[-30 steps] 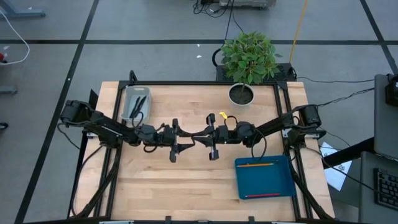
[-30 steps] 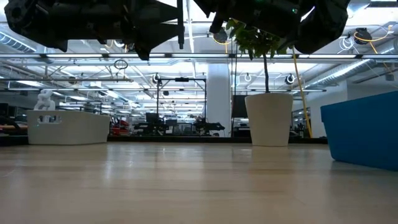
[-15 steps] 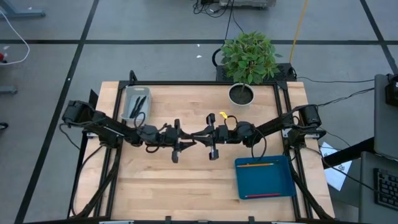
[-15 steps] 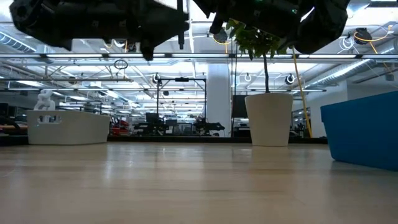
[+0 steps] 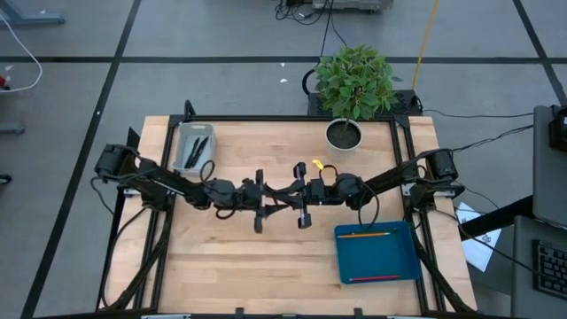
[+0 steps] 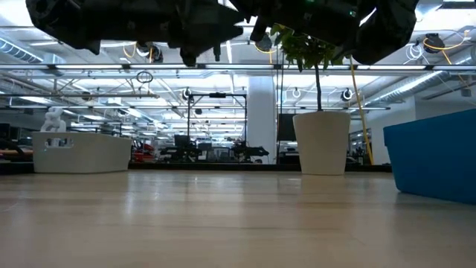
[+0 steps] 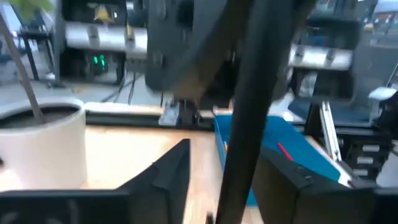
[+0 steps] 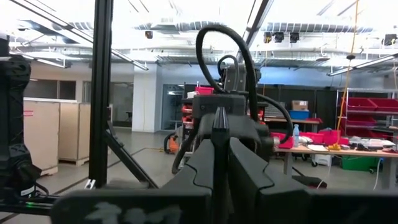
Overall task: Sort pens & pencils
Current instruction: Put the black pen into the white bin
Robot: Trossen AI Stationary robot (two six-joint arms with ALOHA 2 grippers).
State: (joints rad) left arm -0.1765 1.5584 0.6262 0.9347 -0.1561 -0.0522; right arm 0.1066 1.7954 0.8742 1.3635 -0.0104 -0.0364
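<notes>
High above the table's middle my two grippers face each other. My right gripper (image 5: 290,191) (image 8: 219,149) is shut on a black pen (image 7: 245,93), which stands about upright. My left gripper (image 5: 270,197) (image 7: 230,171) is open, one finger on each side of that pen and apart from it. In the low view the left gripper hides most of the pen (image 6: 217,52). More black pens (image 5: 197,149) lie in a grey tray (image 5: 182,142) at the far left. An orange pencil (image 5: 363,234) and a red pencil (image 5: 372,278) lie in a blue tray (image 5: 399,257) at the near right. My right gripper pinches the black pen between its two fingers (image 8: 245,165), and the pen's pointed end (image 8: 219,121) sticks up past them. The fingers reach in level from the table's right, across the pen. The pen is lifted clear of the table, about upright.
A white pot (image 5: 344,135) with a green plant stands at the far edge, just behind the right arm. Bare wooden tabletop (image 5: 248,257) lies under and in front of both grippers.
My left gripper has moved toward the table's right, closing in on my right gripper, and its open fingers now stand around the pen. The right gripper and the pen have kept still.
</notes>
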